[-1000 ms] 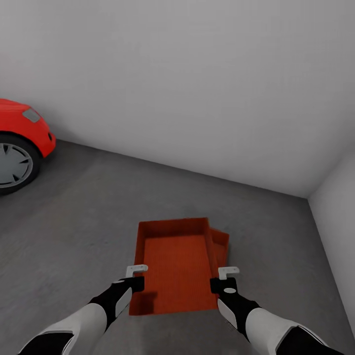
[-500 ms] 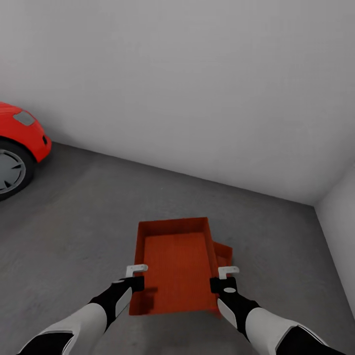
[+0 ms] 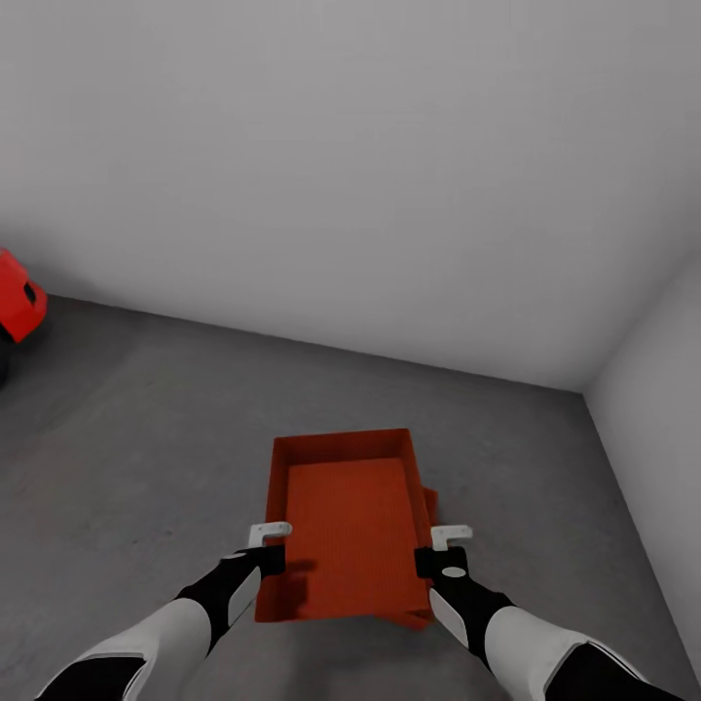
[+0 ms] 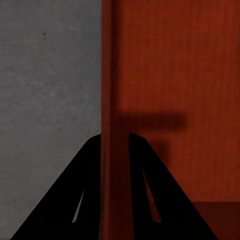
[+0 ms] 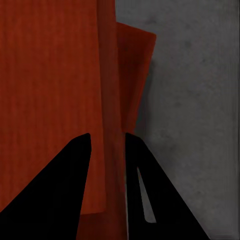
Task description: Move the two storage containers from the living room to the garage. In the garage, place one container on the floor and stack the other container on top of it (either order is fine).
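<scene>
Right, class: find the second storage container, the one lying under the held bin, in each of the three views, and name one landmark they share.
Head view: the lower container peeks out along the held container at its right edge, down on the floor.
Left wrist view: I cannot pick it out; the left gripper straddles the held bin's wall.
Right wrist view: its corner juts out past the held wall, beyond the right gripper.
Shared landmark: the grey floor.

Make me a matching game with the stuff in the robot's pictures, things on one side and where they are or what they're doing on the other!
Things:
1. red car
2. upper orange-red ribbed plastic bin
3. lower orange-red plastic bin
4. dark grey concrete floor

Places or states:
A. gripped on both side walls by the left end effector and right end effector
B. peeking out beneath the other
C. at the far left edge
D. under everything

Pairs: 1-C, 2-A, 3-B, 4-D
</scene>
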You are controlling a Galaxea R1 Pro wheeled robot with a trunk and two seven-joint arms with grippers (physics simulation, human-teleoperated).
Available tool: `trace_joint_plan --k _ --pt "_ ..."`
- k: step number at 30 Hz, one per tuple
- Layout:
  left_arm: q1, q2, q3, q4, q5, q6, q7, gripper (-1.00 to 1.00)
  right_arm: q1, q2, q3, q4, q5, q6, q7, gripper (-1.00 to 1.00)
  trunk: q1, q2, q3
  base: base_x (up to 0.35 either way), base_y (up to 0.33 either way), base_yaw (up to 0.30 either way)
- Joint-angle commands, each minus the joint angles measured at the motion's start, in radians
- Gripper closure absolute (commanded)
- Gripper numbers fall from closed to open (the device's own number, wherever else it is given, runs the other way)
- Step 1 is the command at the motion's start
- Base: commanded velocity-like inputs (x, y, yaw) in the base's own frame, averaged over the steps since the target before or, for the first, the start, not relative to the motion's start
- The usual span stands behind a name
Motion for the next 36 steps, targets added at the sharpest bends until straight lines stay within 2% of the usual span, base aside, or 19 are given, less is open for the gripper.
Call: trace_joint_plan --k 1,22,36 --pt "0.001 0.000 -0.066 0.013 -0.048 0.006 0.007 1.00 -0.002 -0.011 -0.039 -0.001 -0.002 -0.004 -0.002 1.00 0.000 -0.001 -0.001 0.001 0.000 -0.242" --pt "0.001 0.000 -0.066 0.013 -0.047 0.007 0.007 1.00 -0.002 -0.012 -0.039 -0.001 -0.002 -0.004 -0.002 1.00 0.000 -0.001 -0.001 0.000 0.001 -0.240" --pt "0.001 0.000 -0.066 0.013 -0.047 0.010 0.004 1.00 -0.002 -0.012 -0.039 -0.002 -0.002 -0.005 0.000 1.00 0.000 -0.001 -0.001 0.067 0.280 -0.027"
